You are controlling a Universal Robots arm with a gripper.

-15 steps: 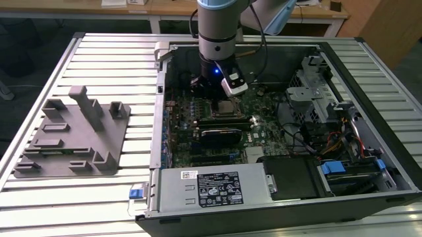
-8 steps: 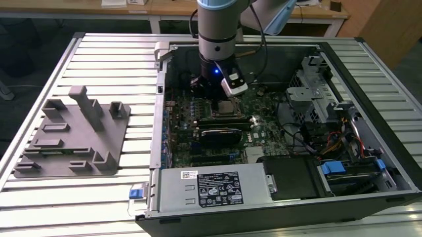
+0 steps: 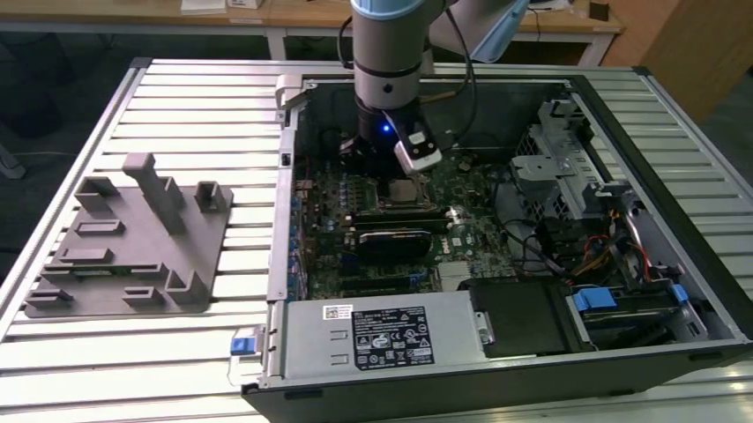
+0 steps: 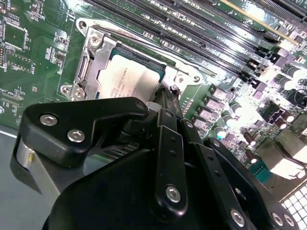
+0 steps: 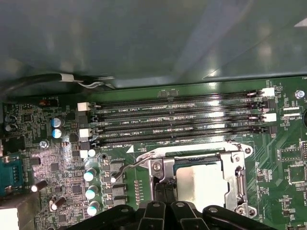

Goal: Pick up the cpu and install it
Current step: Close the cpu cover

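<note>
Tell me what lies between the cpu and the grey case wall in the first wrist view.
Parallel long memory slots on the green motherboard lie between the cpu and the case wall, in the first wrist view.

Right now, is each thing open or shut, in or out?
cpu, lying flat in its socket.
gripper, low, close by the cpu's edge.
computer case, on its side, cover off.
memory slots, one stick plugged in.
</note>
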